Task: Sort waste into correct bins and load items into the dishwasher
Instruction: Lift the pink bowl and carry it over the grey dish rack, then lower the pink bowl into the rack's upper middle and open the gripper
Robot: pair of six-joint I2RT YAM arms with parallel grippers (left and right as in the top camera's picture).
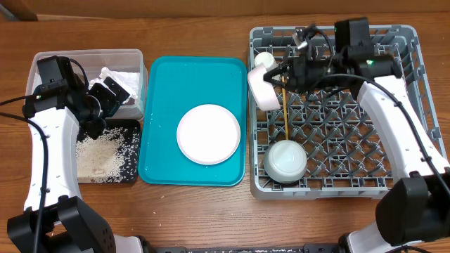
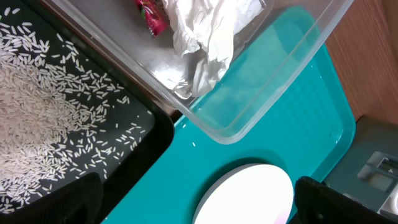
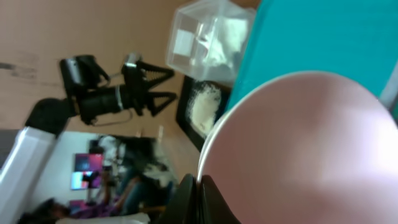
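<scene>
My right gripper [image 1: 275, 76] is shut on the rim of the pale pink bowl [image 1: 261, 91], which it holds on edge over the left side of the grey dishwasher rack [image 1: 394, 105]. In the right wrist view the bowl [image 3: 298, 143] fills the right half and the gripper [image 3: 200, 186] pinches its edge. A cream cup [image 1: 264, 60], chopsticks [image 1: 287, 116] and a white bowl [image 1: 285, 160] sit in the rack. My left gripper [image 1: 109, 105] hovers open over the clear tub [image 1: 137, 56] and the black tray [image 1: 133, 176]. Napkins [image 2: 208, 37] and a red wrapper [image 2: 152, 14] lie in the tub. Rice [image 2: 37, 106] covers the black tray.
A teal serving tray [image 1: 158, 154] lies between the bins and the rack, with a white plate [image 1: 208, 133] on it. In the left wrist view this plate [image 2: 249, 196] shows between my open fingers [image 2: 68, 199]. Bare wooden table surrounds everything.
</scene>
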